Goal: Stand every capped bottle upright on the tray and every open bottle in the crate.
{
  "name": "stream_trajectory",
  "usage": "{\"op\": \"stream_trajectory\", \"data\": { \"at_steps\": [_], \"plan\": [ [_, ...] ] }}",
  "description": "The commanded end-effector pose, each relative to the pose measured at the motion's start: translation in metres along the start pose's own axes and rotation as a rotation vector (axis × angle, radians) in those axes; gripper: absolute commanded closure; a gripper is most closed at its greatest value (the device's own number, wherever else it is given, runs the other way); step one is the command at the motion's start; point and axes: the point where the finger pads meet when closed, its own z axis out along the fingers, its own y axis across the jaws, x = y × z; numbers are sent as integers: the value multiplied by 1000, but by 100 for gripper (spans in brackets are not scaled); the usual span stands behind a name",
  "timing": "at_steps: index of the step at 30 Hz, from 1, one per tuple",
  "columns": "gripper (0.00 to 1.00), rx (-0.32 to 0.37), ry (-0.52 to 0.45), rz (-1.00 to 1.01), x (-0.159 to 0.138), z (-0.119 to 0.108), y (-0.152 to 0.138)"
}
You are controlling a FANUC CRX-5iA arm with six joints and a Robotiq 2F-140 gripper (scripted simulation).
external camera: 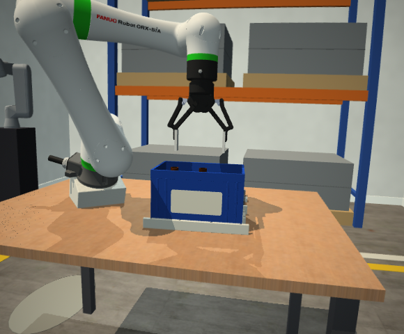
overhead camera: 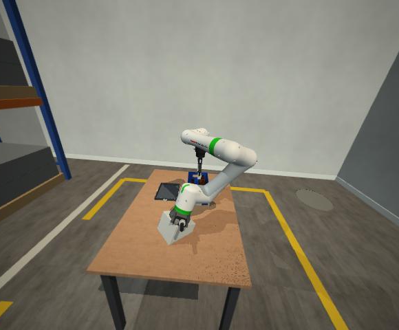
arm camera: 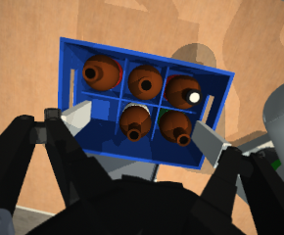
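Note:
A blue crate [arm camera: 143, 103] with six compartments stands on the table; it also shows in the exterior view [external camera: 197, 195]. It holds several brown bottles. One bottle [arm camera: 183, 92] in a corner compartment has a white cap [arm camera: 194, 97]. The others, such as one in the opposite corner [arm camera: 98, 72], show open necks. One compartment by my left finger looks empty. My gripper [external camera: 199, 140] hangs open and empty straight above the crate, its fingertips a little over the rim. A dark flat tray [overhead camera: 167, 190] lies on the table beside the crate, with nothing on it.
The robot's base [external camera: 96, 188] sits on a white block near the crate. A pale low plinth [external camera: 195, 225] lies under the crate. Shelving with grey boxes [external camera: 295, 168] stands behind the table. A black pedestal [external camera: 11, 161] stands at the left.

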Motion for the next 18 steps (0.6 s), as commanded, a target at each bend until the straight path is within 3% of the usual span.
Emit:
{"op": "stream_trajectory", "data": {
  "at_steps": [1,18],
  "plan": [
    [0,1,1,1,-12,0,0],
    [0,0,0,1,-54,0,1]
  ]
}}
